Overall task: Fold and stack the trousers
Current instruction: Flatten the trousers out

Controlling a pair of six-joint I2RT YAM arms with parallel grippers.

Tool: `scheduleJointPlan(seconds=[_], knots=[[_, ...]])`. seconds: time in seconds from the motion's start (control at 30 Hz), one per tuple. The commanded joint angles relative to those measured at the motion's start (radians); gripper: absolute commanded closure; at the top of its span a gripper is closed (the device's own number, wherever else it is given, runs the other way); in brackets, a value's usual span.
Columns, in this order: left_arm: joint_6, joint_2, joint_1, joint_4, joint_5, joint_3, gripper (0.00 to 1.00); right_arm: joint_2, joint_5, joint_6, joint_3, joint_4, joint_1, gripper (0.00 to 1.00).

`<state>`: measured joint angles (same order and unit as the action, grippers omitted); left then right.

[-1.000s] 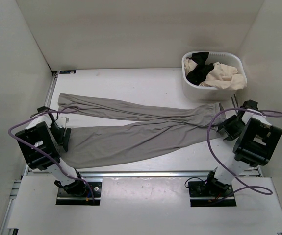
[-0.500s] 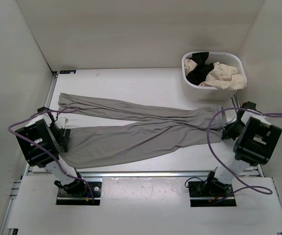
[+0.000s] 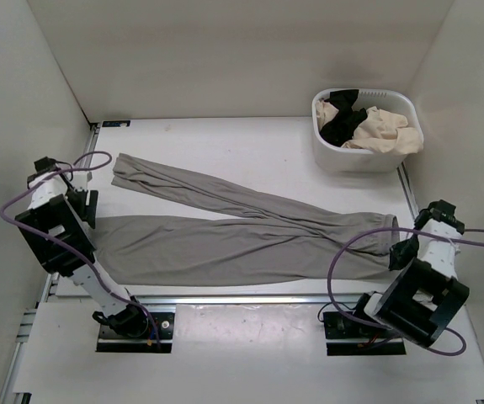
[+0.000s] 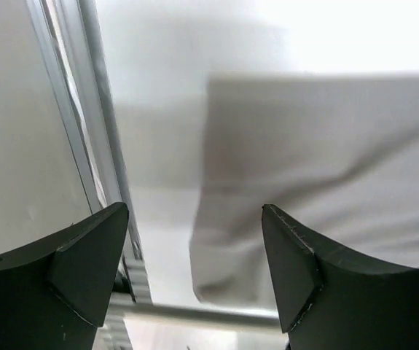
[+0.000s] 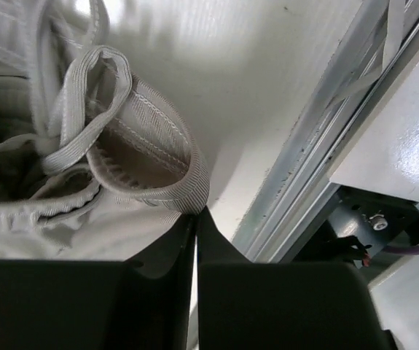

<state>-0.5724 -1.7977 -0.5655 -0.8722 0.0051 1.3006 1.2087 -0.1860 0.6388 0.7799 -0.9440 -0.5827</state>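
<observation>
At right claw (image 5: 196, 214) — trousers (image 3: 242, 248) waistband pinched; legs stretch left.

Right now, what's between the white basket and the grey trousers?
Only bare white table. Nothing sits between the basket and the trousers. You can see this in the top view.

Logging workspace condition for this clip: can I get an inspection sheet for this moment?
Surface: white table, metal rail at near edge.
Job's things: grey trousers spread flat, legs pointing left, waistband at right.
Clutter: white basket at far right, holding black garment and cream garment.
Grippers: left tool open over a leg end; right tool shut on the waistband.
Cables: purple cables loop from both arms.
Surroundings: white walls on three sides.
</observation>
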Motion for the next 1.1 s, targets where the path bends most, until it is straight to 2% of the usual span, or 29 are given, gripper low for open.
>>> scheduleJointPlan(seconds=[0.0,0.07,0.1,0.13,0.17,0.2,0.3,0.33,0.4,0.43,0.47,0.53,0.57,0.6,0.63,0.7,0.73,0.77,0.8,0.83,0.87,0.93,1.07], knots=[[-0.003,-0.066,-0.002,-0.025,0.085,0.072,0.15,0.073,0.011,-0.06,-0.001,0.008,-0.032,0.99],[0.022,-0.112,0.007,-0.025,0.105,0.112,0.16,0.148,0.043,-0.114,0.041,0.008,-0.045,0.93],[0.022,-0.123,0.007,-0.025,0.105,0.112,0.16,0.163,0.055,-0.125,0.054,-0.004,-0.045,0.84],[0.022,-0.133,0.021,-0.025,0.09,0.112,0.17,0.172,0.066,-0.125,0.067,-0.004,-0.045,0.79],[0.022,-0.149,0.033,-0.025,0.09,0.1,0.17,0.172,0.066,-0.134,0.076,-0.004,-0.045,0.68],[0.022,-0.149,0.033,-0.025,0.09,0.1,0.2,0.172,0.066,-0.134,0.088,-0.004,-0.045,0.63],[0.022,-0.173,0.033,-0.025,0.099,0.077,0.28,0.16,0.066,-0.125,0.079,-0.004,-0.045,0.61],[0.022,-0.186,0.033,-0.025,0.099,0.077,0.47,0.16,0.075,-0.125,0.07,-0.004,-0.045,0.61],[0.031,-0.196,0.033,-0.025,0.099,0.089,0.71,0.16,0.076,-0.113,0.044,0.008,-0.045,0.61],[0.031,-0.196,0.033,-0.025,0.099,0.089,0.82,0.16,0.085,-0.113,0.015,0.008,-0.045,0.61],[0.04,-0.196,0.033,-0.025,0.113,0.104,0.86,0.16,0.085,-0.1,0.001,0.02,-0.045,0.59],[0.04,-0.186,0.033,-0.016,0.113,0.134,0.86,0.16,0.085,-0.091,-0.021,0.034,-0.045,0.59],[0.052,-0.174,0.033,-0.005,0.113,0.143,0.86,0.16,0.068,-0.091,-0.031,0.043,-0.045,0.64],[0.052,-0.173,0.033,0.008,0.113,0.153,0.86,0.16,0.048,-0.079,-0.031,0.044,-0.045,0.77],[0.061,-0.173,0.033,0.009,0.113,0.154,0.86,0.16,0.025,-0.079,-0.031,0.034,-0.045,0.84],[0.062,-0.173,0.033,0.009,0.093,0.163,0.86,0.15,-0.021,-0.079,-0.008,0.024,-0.045,0.92],[0.062,-0.173,0.033,0.009,0.093,0.163,0.78,0.137,-0.033,-0.079,0.001,0.014,-0.045,0.9],[0.062,-0.173,0.033,-0.002,0.093,0.163,0.61,0.123,-0.033,-0.099,0.011,0.014,-0.045,0.86],[0.071,-0.173,0.033,-0.002,0.093,0.163,0.47,0.123,-0.033,-0.108,0.04,0.001,-0.045,0.77],[0.071,-0.164,0.033,-0.002,0.104,0.163,0.42,0.108,-0.044,-0.108,0.057,-0.028,-0.045,0.56],[0.071,-0.146,0.033,-0.011,0.113,0.173,0.38,0.083,-0.079,-0.117,0.074,-0.047,-0.045,0.48],[0.097,-0.124,0.033,-0.011,0.15,0.221,0.37,0.057,-0.136,-0.096,0.128,-0.109,-0.036,0.42],[0.124,-0.111,0.053,-0.021,0.219,0.35,0.33,-0.017,-0.207,-0.016,0.2,-0.165,0.029,0.38]])
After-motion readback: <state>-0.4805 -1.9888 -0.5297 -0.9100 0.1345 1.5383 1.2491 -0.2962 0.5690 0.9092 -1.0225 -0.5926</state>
